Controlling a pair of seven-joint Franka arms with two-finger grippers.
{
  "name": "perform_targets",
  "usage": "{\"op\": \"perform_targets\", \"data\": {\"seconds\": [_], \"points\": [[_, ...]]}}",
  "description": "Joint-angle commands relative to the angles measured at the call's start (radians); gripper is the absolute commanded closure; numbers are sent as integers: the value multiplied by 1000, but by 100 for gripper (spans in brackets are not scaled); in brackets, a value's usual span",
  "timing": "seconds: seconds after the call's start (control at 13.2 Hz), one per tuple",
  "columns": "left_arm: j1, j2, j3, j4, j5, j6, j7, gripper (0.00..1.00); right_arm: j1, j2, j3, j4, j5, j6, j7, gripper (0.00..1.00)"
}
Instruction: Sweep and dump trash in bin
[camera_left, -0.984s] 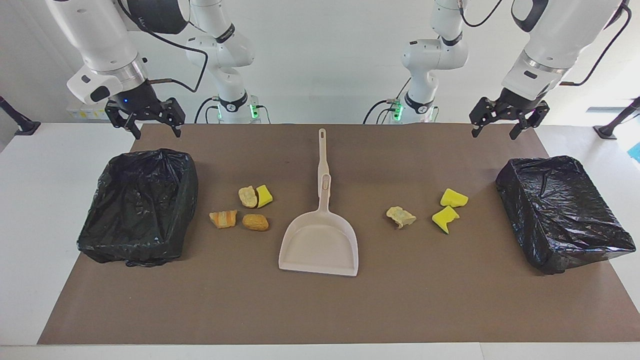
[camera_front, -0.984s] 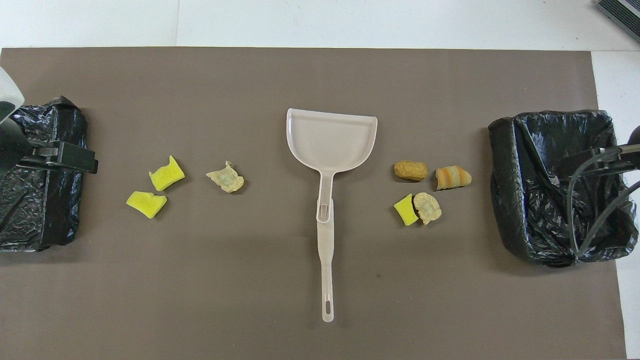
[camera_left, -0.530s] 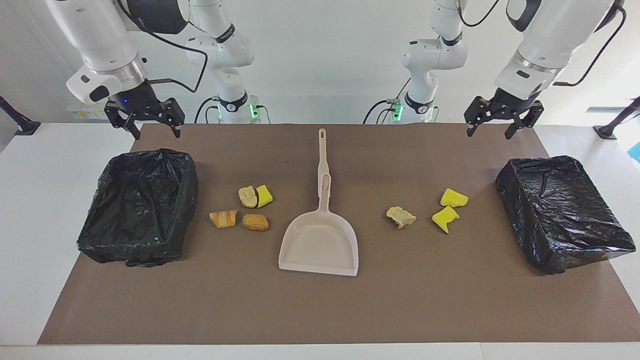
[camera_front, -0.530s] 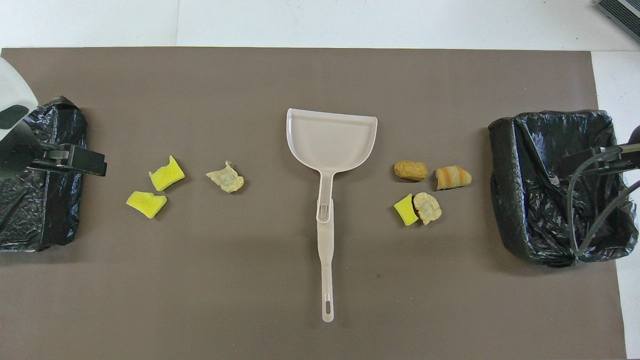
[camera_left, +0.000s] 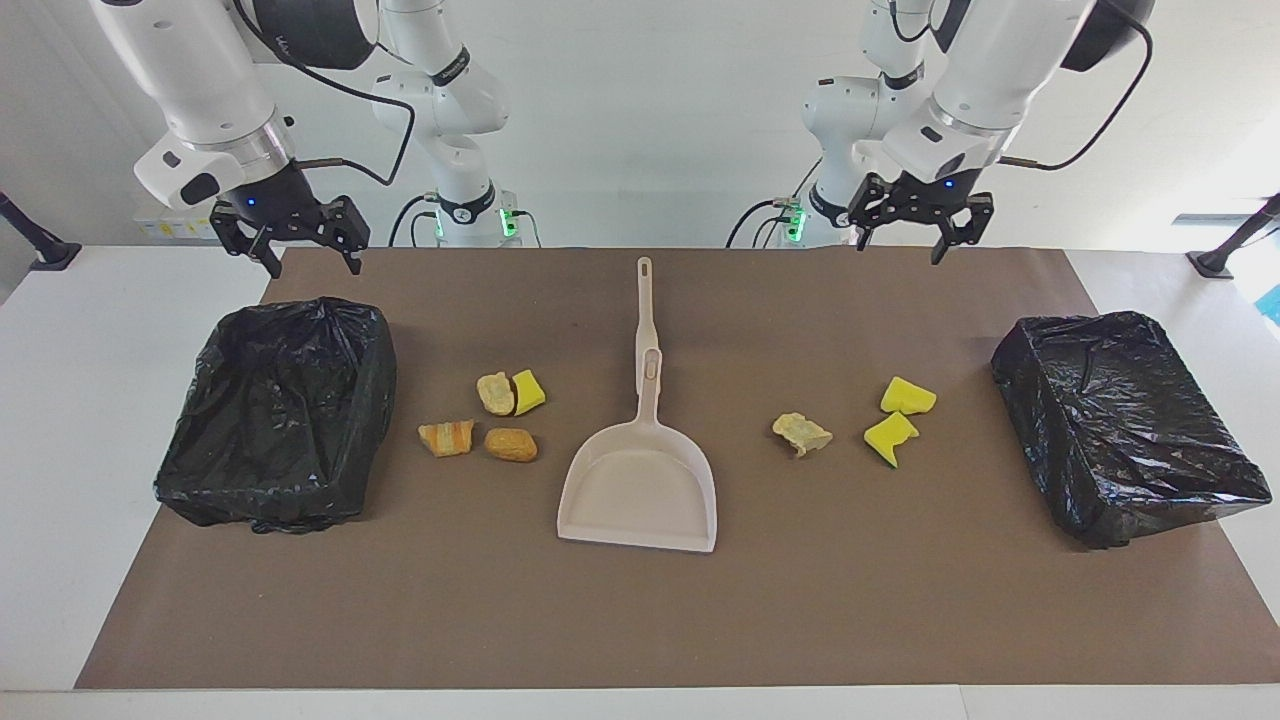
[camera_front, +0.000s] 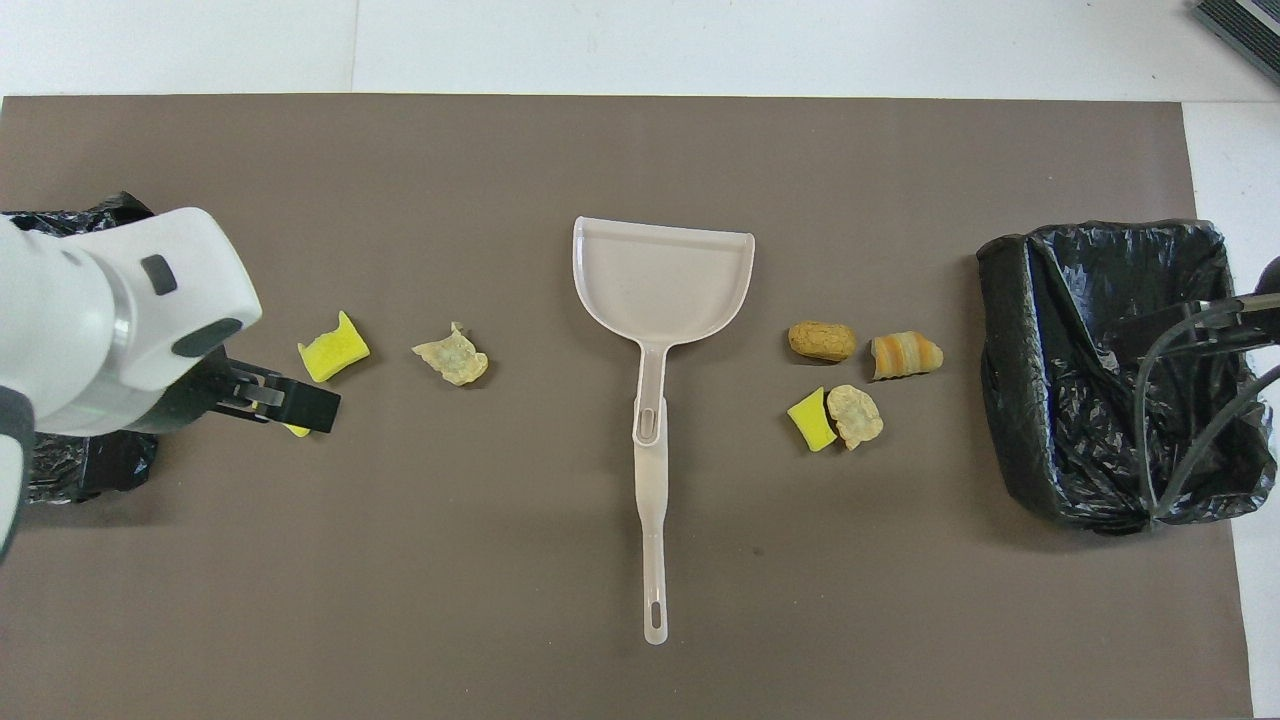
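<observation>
Right gripper (camera_left: 304, 254) open, empty, raised near bin (camera_left: 280, 415) | trash (camera_left: 492, 415) lay in two clusters beside dustpan (camera_left: 640, 490), one toward each arm's end | left gripper (camera_left: 905, 243) open, empty, raised.

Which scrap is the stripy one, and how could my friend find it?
Start at the black-lined bin at the right arm's end of the table. The scrap nearest it is the stripy lump, beside a plain brown lump. Only it has orange and pale bands.
</observation>
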Motion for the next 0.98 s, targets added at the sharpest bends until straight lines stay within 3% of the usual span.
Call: {"op": "perform_targets", "data": {"seconds": [0.0,0.23,0.53,0.91], "points": [[-96,-72,17,-98,-27,3,6,0,-17,-40,3,-45,10,-11,-23,0],[-187,-85,17,-189,-71,81,-3,0,-31,-42,3,-48,16,-18,-24,0],[-311,-76,17,-367,-71,314,-8,0,-16,-74,12,-99,22,1,-9,0],[-475,-54,10,-506,-60,540,-156,0,93,-44,48,-94,24,93,225,0]]}}
